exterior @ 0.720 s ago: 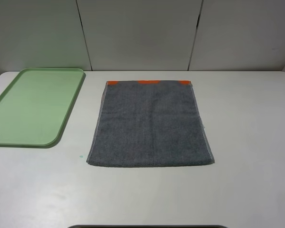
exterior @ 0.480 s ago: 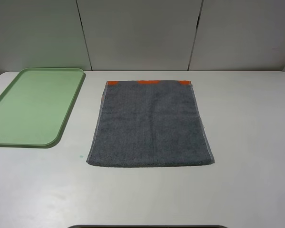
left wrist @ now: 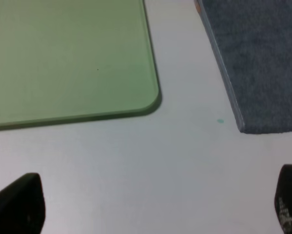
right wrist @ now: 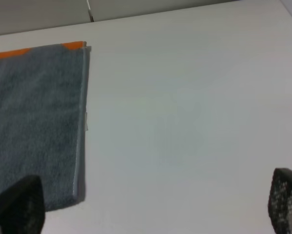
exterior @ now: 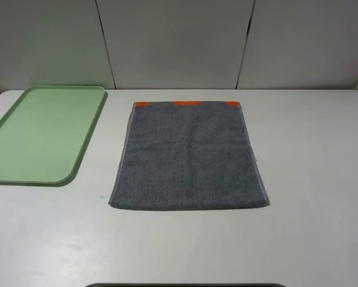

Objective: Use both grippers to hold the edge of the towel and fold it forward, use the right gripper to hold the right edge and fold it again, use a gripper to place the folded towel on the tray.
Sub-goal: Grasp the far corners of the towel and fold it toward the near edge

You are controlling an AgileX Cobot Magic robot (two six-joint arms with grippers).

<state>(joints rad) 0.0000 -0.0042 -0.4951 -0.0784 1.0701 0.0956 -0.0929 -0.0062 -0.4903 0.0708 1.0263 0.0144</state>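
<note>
left claw (left wrist: pixel 154 200), right claw (right wrist: pixel 151 202): wide open, empty

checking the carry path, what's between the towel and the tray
Only bare table between towel and tray, plus a tiny teal speck by the towel's near corner; clear in the exterior high and left wrist views.

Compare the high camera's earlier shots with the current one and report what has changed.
Nothing visibly changed in the high view. The towel lies flat and unfolded on the table, orange trim at its far end, with the tray to its left, apart from it. No arm shows there. In the wrist views the left gripper and right gripper are open, holding nothing.
</note>
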